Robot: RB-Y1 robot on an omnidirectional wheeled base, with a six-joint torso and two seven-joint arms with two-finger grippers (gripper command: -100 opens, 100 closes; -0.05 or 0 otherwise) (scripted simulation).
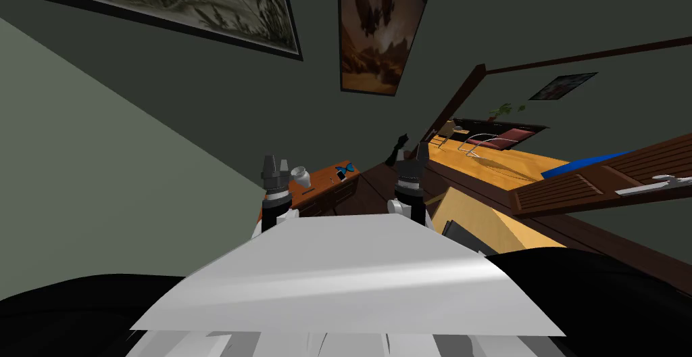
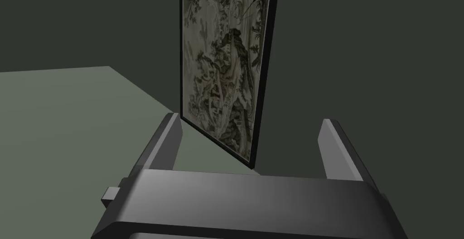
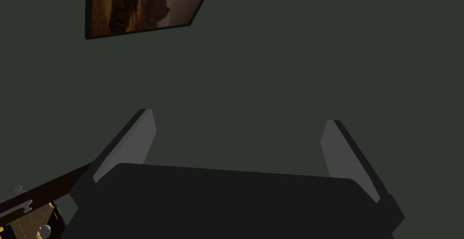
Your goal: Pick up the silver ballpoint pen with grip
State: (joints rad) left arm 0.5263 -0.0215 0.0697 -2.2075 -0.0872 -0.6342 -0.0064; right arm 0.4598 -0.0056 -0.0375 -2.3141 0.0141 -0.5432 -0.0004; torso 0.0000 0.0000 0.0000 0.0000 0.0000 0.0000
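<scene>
The robot stands back from a brown wooden tabletop [image 1: 324,180] that runs along a dark green wall [image 1: 223,96]; both arms are raised above the chest, well apart from each other. The left end effector [image 1: 276,164] hangs just beside the tabletop's nearer end, and in the left wrist view its two fingers [image 2: 168,134] stand wide apart with nothing between them. The right end effector [image 1: 420,149] is up beyond the tabletop's farther end, over dark flooring; its fingers [image 3: 145,127] are likewise spread and hold nothing. On the tabletop, a white vase [image 1: 301,175] stands upright at the nearer end, close to the left end effector; a blue butterfly-shaped thing [image 1: 344,168] lies at the farther end, with a small dark flat item [image 1: 341,177] just beside it, toward the front edge. The pen is too small to pick out, so its place on the tabletop cannot be told; neither end effector touches anything on the tabletop.
</scene>
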